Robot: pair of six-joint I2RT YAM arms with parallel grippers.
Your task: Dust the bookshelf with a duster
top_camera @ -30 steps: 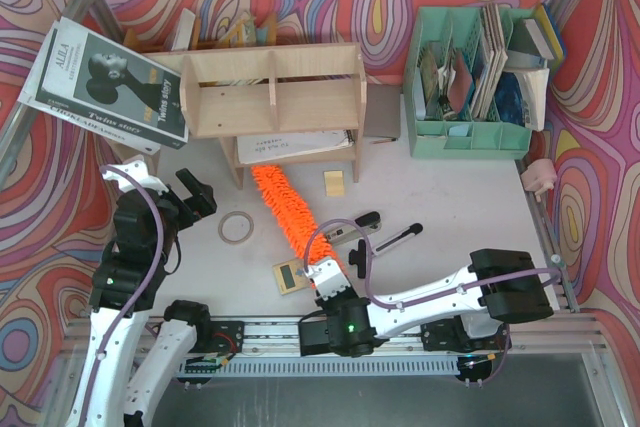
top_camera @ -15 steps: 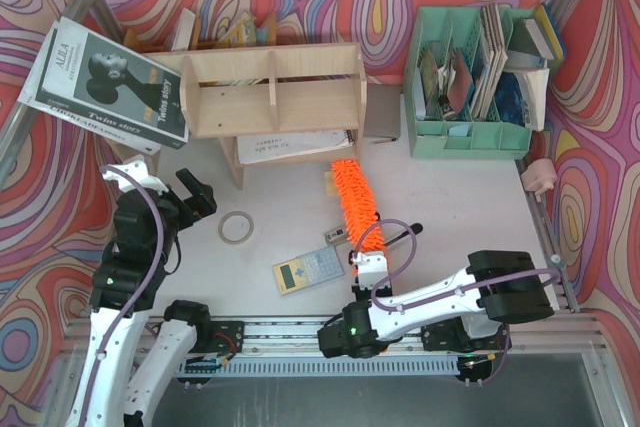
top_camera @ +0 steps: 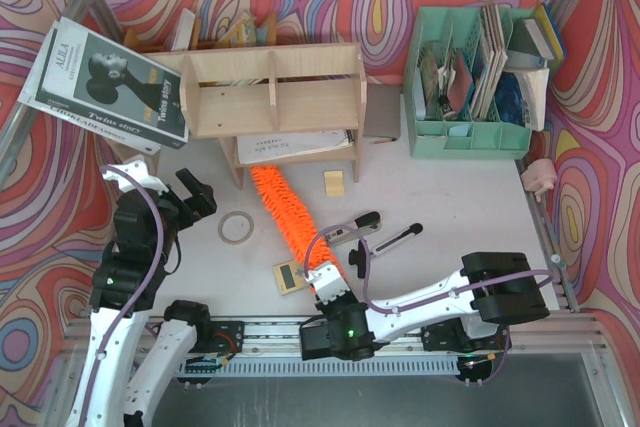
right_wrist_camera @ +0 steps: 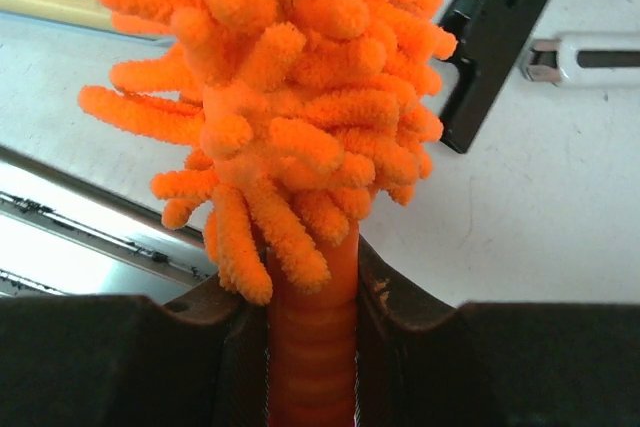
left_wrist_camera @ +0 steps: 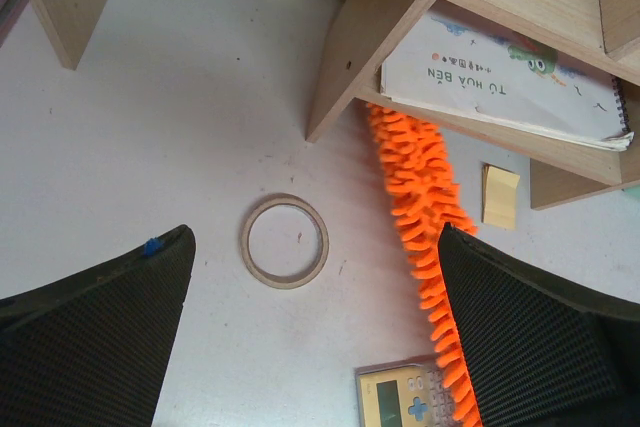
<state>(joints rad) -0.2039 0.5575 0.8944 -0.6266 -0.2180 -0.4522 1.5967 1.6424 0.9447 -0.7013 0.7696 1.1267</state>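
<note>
The right arm [top_camera: 430, 297] has its jaws clamped on the handle of the duster [top_camera: 283, 215]. The duster's long axis runs from the jaws toward 11 o'clock across the surface [top_camera: 450, 197], and its tip meets the front of the bookshelf [top_camera: 270, 97] at the lower tier. The left arm [top_camera: 135, 237], jaws spread and empty, sits at 9 o'clock of the brush, so the sweep likely falls to the right.

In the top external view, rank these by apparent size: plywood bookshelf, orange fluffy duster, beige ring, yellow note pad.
1. light plywood bookshelf
2. orange fluffy duster
3. beige ring, judged by its outline
4. yellow note pad, only slightly smaller than the ring
</note>
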